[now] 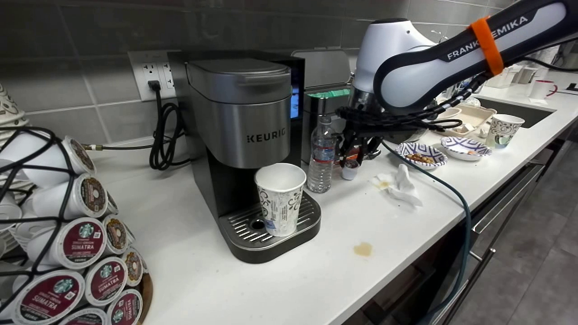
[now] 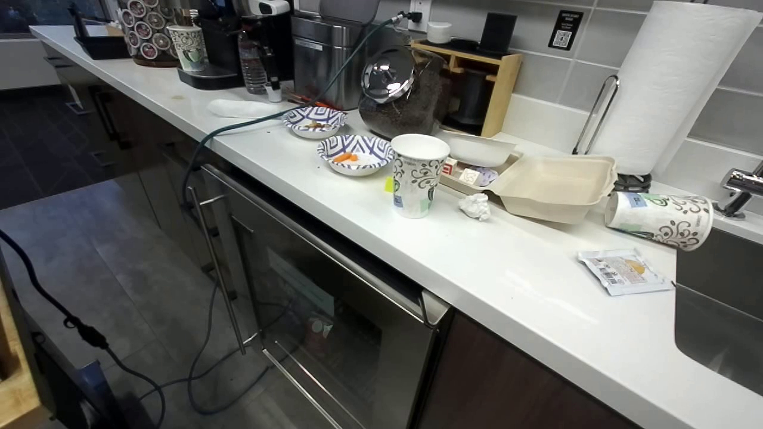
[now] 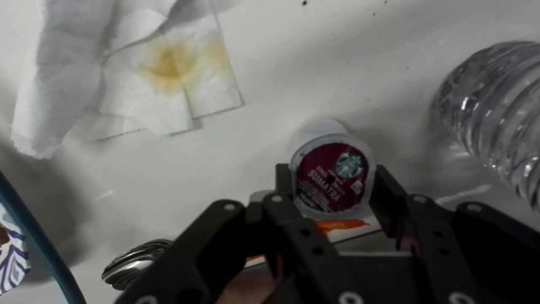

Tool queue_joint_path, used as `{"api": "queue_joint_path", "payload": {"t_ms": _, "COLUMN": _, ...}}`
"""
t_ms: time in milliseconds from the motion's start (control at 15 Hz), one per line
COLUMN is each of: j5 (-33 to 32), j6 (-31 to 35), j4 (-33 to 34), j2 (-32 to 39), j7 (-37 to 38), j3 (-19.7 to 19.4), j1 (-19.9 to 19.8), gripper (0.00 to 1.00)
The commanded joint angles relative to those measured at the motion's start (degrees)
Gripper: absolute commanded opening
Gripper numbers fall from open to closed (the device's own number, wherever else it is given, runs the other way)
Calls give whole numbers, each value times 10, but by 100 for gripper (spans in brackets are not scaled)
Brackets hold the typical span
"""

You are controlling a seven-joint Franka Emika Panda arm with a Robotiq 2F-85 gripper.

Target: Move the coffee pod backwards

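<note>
The pincer (image 3: 331, 182) pinches the coffee pod (image 3: 332, 173) near the bottle (image 1: 322, 158), which could topple if the move veers toward it.

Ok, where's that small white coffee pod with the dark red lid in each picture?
In an exterior view: the small white coffee pod is just right of centre.
In an exterior view: the pod is above and left of centre.
Wrist view: the pod is below and right of centre, between the fingers of the black gripper.
Landmark in all three: the clear plastic bottle near it.
</note>
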Motion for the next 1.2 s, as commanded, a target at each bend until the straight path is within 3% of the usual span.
{"api": "queue_joint_path", "payload": {"t_ms": 0, "j5": -11, "j6": -15, "j4": 33, "j2": 21, "j7": 14, "j3": -8, "j1": 11, "gripper": 47}}
{"api": "queue_joint_path", "payload": {"t_ms": 400, "j5": -8, "j6": -24, "j4": 48, "j2": 30, "j7": 9, "j3": -8, "j1": 10, "gripper": 48}}
{"api": "queue_joint_path", "payload": {"t_ms": 533, "j5": -9, "j6": -26, "j4": 51, "j2": 33, "j7": 9, "j3": -9, "j1": 10, "gripper": 61}}
{"api": "queue_joint_path", "payload": {"t_ms": 600, "j5": -8, "j6": -28, "j4": 51, "j2": 33, "j7": 9, "j3": -9, "j1": 10, "gripper": 77}}
{"api": "queue_joint_path", "payload": {"t_ms": 800, "j5": -5, "j6": -31, "j4": 45, "j2": 25, "j7": 6, "j3": -9, "j1": 7, "gripper": 99}}
{"api": "queue_joint_path", "payload": {"t_ms": 1133, "j5": 23, "j6": -83, "j4": 5, "j2": -28, "j7": -18, "j3": 1, "j1": -25, "gripper": 100}}
